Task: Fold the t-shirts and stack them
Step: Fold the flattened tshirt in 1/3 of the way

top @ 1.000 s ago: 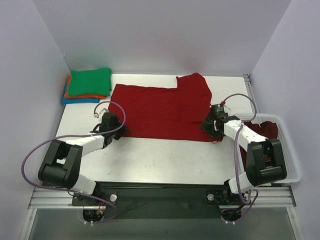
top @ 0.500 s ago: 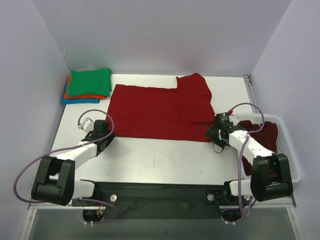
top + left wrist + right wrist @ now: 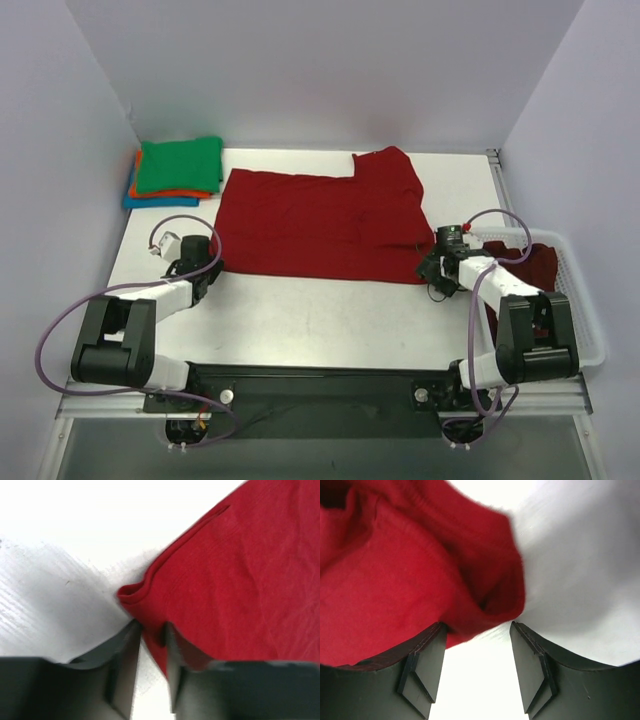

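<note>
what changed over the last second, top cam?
Both arms moved slightly apart. The left gripper moved out to the near-left corner of the red t-shirt; the right gripper backed down to the near-right corner. Both jaws stand apart, cloth at their tips. The shirt, the folded stack and the basket stayed put.

The spread shirt (image 3: 320,222) is plain dark red against the white worktop (image 3: 320,320), and the folded ones are a green shirt (image 3: 180,165), an orange shirt (image 3: 168,191) and a blue shirt (image 3: 148,202), all unpatterned. The slotted basket (image 3: 588,330) is white, with dark red cloth (image 3: 535,262) in it. The left arm (image 3: 165,295) and right arm (image 3: 500,285) are white and black with purple cables (image 3: 60,320), the left tool (image 3: 150,630) and right tool (image 3: 477,630) are black, and the walls (image 3: 320,70) are pale lilac.
</note>
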